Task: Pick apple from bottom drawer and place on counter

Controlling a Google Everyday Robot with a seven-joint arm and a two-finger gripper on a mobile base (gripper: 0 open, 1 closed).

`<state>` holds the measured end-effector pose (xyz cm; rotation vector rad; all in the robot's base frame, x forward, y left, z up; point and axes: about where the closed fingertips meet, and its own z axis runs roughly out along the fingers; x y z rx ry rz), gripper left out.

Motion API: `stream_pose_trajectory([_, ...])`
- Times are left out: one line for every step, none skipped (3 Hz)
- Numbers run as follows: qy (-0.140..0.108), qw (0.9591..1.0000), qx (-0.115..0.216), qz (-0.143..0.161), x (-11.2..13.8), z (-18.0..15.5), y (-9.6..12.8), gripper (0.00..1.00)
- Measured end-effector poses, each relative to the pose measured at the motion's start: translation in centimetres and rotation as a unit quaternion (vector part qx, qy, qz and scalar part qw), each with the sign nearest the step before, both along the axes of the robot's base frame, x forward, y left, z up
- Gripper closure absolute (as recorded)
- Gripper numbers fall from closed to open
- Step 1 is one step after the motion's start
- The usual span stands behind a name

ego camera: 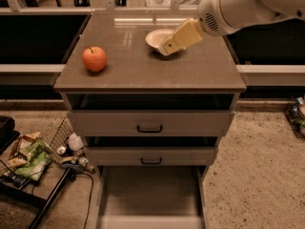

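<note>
The cream claw [177,38] hangs over the right rear of the glossy grey-brown bench [143,75], in front of a white bowl [155,36]; wide or narrow, I cannot tell. The small round red-orange apple [94,58] rests on the bench's left side, well apart from the claw.
</note>
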<state>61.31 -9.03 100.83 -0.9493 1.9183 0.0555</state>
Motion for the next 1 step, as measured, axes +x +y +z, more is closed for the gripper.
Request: stream_pose_trajectory([0.0,0.9996,-0.007,-0.028,0.51,-0.09,-1.22,0.0])
